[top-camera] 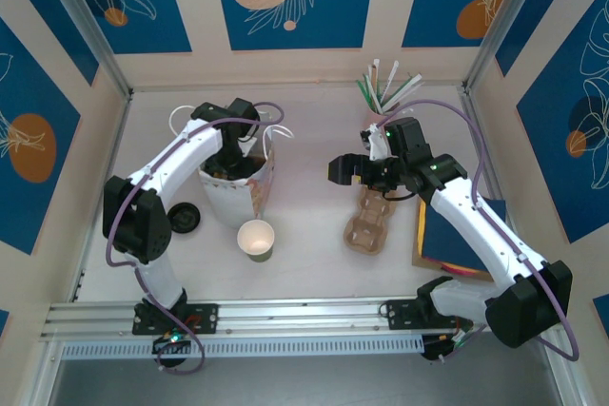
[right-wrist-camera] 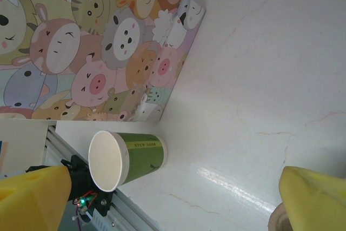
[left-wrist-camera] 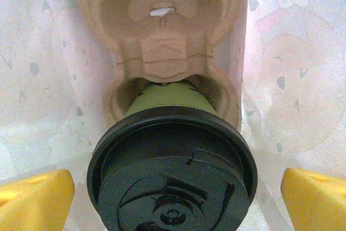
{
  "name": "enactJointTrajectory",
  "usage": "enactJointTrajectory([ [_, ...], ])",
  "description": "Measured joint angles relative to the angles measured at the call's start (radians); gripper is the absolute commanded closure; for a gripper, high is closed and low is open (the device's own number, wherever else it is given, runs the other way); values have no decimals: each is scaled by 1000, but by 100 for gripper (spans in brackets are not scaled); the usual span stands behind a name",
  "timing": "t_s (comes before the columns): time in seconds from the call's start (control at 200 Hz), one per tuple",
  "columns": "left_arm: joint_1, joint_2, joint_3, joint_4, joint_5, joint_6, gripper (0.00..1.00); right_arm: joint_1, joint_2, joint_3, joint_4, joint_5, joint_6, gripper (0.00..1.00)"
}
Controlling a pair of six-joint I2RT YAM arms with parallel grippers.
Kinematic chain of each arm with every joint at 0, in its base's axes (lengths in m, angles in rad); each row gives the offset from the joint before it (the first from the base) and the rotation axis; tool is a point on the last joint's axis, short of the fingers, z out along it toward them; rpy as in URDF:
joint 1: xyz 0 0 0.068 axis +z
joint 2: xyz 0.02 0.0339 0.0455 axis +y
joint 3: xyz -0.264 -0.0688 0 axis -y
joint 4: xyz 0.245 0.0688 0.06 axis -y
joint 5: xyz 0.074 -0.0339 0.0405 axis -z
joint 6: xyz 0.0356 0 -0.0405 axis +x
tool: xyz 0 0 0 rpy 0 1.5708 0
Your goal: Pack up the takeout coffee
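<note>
Takeout coffee [left-wrist-camera: 172, 182] in carrier [left-wrist-camera: 162, 36], bag [left-wrist-camera: 32, 52] walls close; left gripper [left-wrist-camera: 175, 198] spread

On the left wrist, see the takeout coffee [left-wrist-camera: 172, 182] with lid cropped at the bottom edge and green cup mostly hidden behind it in the cardboard carrier [left-wrist-camera: 162, 52]. From above, cannot see fingertips of the left gripper [top-camera: 233, 151], sunk in the gift bag [top-camera: 243, 204].

Glossy plastic lid [left-wrist-camera: 172, 187] on matt paper takeout coffee [left-wrist-camera: 170, 98]; rough, perhaps pulp carrier [left-wrist-camera: 162, 52]
</note>
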Motion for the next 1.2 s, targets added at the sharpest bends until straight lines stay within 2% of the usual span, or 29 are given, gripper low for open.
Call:
enactJointTrajectory([
  [1.2, 0, -1, 23, -17, 0, -7, 2, 0, 0, 0, 0, 0, 0, 1],
])
